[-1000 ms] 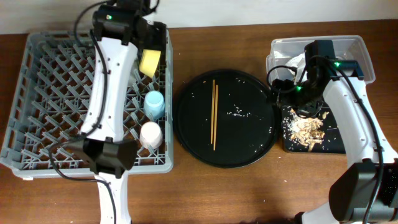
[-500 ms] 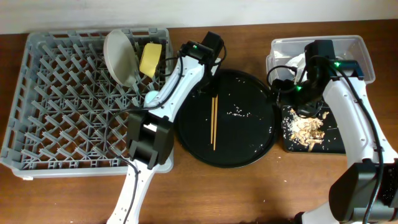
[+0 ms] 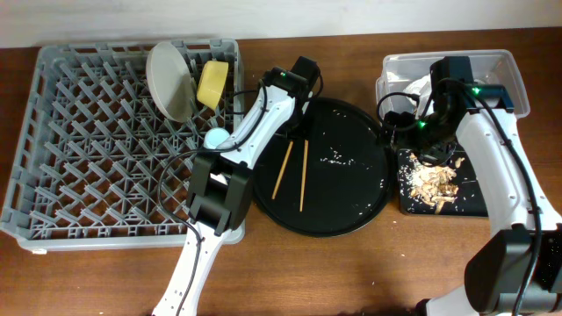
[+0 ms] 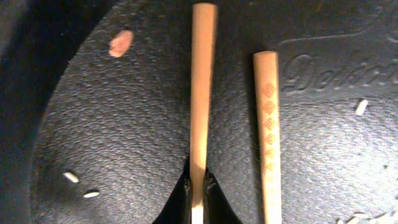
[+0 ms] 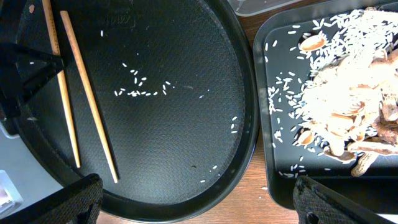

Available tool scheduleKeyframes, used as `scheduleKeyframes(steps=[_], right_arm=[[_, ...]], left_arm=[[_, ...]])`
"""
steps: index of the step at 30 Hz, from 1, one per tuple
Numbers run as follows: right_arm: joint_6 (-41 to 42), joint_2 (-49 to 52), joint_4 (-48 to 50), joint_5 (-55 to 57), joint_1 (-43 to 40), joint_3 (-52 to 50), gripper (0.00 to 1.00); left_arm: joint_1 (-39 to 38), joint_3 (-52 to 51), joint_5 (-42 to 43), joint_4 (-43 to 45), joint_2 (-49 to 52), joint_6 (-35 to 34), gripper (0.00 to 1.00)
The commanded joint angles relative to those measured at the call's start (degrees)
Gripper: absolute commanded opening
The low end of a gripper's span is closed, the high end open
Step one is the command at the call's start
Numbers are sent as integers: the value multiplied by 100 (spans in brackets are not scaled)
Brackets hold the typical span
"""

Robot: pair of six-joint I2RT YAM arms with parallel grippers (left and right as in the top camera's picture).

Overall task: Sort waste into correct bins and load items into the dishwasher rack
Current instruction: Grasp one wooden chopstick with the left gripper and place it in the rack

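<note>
I'm looking down at a brown wooden desk [image 3: 351, 272] with a strip of pale wall [image 3: 351, 16] along its far edge (that strip is all I get of the room). On the left the big grey rack [image 3: 97, 140] covers much of the surface. A grey plate [image 3: 169, 81] stands on edge among the pegs at the back, a yellow bowl [image 3: 212, 83] is just beside it, and a light-blue cup [image 3: 216, 138] sits near the rack's right wall. In the middle lies the round black tray [image 3: 351, 206], its pebbled surface dotted with stray rice grains [image 5: 140, 87]. The left end effector [image 4: 198, 190] is down over the far-left part of that tray, its fingertips pressed together on one chopstick [image 4: 200, 93]. From above, that stick angles away from the second chopstick [image 4: 270, 124], which lies straight on the tray just to its right without touching it. I can't tell whether the pinched end is off the tray. On the right, against the back edge, the clear tub [image 3: 505, 70] holds a crumpled white napkin [image 3: 420, 88]. In front of it the shallow black tray [image 3: 470, 206] holds a heap of pale flaky scraps [image 3: 430, 184] mixed with rice. The right end effector [image 5: 199, 205] hangs above the gap between the two black trays, fingers spread wide and holding nothing. A sliver of bare wood shows between the trays' rims.
</note>
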Motion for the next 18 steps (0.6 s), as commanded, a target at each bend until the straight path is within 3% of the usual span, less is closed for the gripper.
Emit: scheduleKeyframes(steps=[1, 5, 9, 11, 15, 18], right_arm=[[-2, -55, 2, 50, -7, 90, 98], [-2, -55, 2, 50, -7, 90, 98], [-2, -55, 2, 50, -7, 90, 98], [-2, -55, 2, 50, -7, 90, 99], [-2, -55, 2, 50, -7, 90, 98], [-2, -55, 2, 50, -7, 90, 99]], left_arm=[[-48, 50, 201, -11, 251, -22, 1], [52, 1082, 197, -813, 240, -9, 1], [444, 3296, 195, -2275, 229, -9, 1], [656, 4258, 306, -2555, 133, 160, 1], [927, 3987, 181, -2555, -949, 490, 1], [1027, 2970, -466, -2555, -2072, 503, 1]])
